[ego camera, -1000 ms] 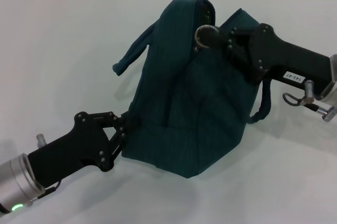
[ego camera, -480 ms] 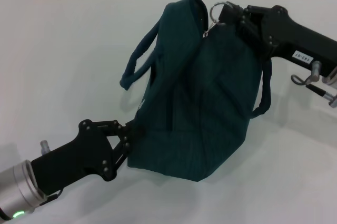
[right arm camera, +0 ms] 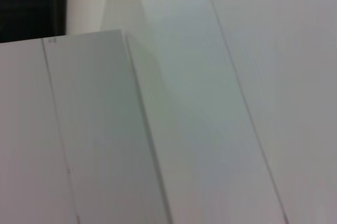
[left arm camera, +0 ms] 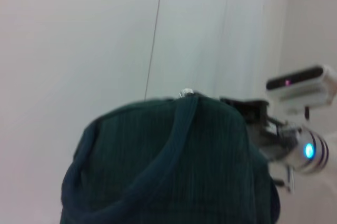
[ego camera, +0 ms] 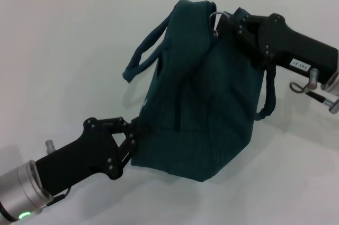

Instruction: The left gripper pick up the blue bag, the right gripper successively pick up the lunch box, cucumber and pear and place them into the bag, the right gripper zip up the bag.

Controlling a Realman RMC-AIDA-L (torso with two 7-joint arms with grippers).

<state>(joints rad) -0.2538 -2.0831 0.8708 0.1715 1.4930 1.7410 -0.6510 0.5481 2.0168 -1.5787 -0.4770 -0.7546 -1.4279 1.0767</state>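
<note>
The blue bag (ego camera: 201, 92) stands on the white table, its top drawn together. My left gripper (ego camera: 133, 132) is shut on the bag's lower near-left edge. My right gripper (ego camera: 226, 19) is at the bag's top far end, shut on the metal zip ring (ego camera: 212, 16). In the left wrist view the bag (left arm camera: 174, 171) fills the lower half, with the ring (left arm camera: 186, 93) at its crest and the right arm (left arm camera: 263, 124) beyond. The lunch box, cucumber and pear are out of view. The right wrist view shows white surfaces and a dark area at the top left.
One bag handle (ego camera: 145, 55) loops out to the left and the other strap (ego camera: 271, 98) hangs at the right under my right arm. White table (ego camera: 63, 50) lies all round, with a wall seam at the back.
My right gripper has pulled the zip ring along the bag's top toward the far right end. The bag has straightened up and its left handle has risen. My left gripper has shifted slightly right.
</note>
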